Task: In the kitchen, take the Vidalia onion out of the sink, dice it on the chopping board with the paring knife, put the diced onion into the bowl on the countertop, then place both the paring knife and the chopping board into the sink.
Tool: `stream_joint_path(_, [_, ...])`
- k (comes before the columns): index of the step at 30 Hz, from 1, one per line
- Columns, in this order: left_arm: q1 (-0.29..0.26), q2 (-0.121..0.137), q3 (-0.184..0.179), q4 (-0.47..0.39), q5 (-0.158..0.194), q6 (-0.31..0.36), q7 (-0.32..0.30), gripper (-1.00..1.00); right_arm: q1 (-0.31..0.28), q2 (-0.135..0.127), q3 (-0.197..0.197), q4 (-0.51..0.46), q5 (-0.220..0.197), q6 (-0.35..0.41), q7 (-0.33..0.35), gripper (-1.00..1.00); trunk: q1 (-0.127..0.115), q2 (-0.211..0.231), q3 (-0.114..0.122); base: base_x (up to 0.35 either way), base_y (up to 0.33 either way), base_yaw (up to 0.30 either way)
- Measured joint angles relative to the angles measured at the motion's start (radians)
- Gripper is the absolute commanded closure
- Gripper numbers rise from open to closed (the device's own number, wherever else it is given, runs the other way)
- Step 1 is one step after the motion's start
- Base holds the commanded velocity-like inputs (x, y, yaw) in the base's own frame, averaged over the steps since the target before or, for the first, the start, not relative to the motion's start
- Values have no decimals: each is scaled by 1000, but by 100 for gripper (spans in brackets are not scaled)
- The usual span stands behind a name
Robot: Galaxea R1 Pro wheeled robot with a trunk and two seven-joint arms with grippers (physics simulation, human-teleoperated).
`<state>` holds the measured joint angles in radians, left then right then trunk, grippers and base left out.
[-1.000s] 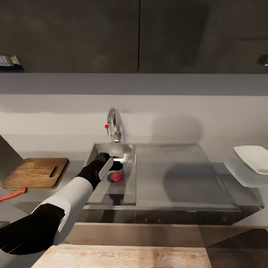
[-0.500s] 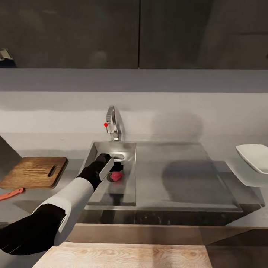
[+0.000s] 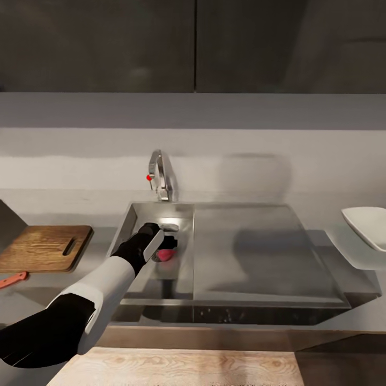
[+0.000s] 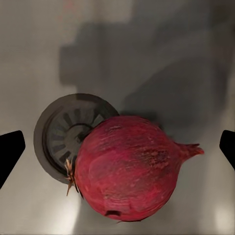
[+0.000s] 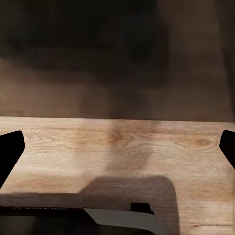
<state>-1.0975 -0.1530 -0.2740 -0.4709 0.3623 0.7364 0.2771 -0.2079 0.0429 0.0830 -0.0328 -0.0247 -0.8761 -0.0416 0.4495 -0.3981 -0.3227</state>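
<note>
I have the left gripper (image 4: pixel 117 152) spread wide over the Vidalia onion (image 4: pixel 128 169) (resting by the drain (image 4: pixel 63 134) in the sink (image 3: pixel 182 268)), so next I lower and close.

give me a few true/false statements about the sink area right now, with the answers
1. The Vidalia onion lies on the sink floor, partly over the drain. True.
2. The left gripper is shut on the onion. False: its fingertips stand wide apart on either side, clear of the onion.
3. The chopping board is in the sink. False: it lies on the countertop, to the sink's left in the head view.
4. The paring knife lies on the countertop near the board, nearer the robot than the board. True.
5. The bowl holds diced onion. False: what shows of the bowl looks empty, and the onion is whole.
</note>
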Motion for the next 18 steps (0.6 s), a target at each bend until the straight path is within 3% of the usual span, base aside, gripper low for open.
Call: stream_joint_path(18, [0,-1,-1,21,0,0,0,-100,0,1,0,0,0,0,0,-100,0,0,-29,1,-1,0])
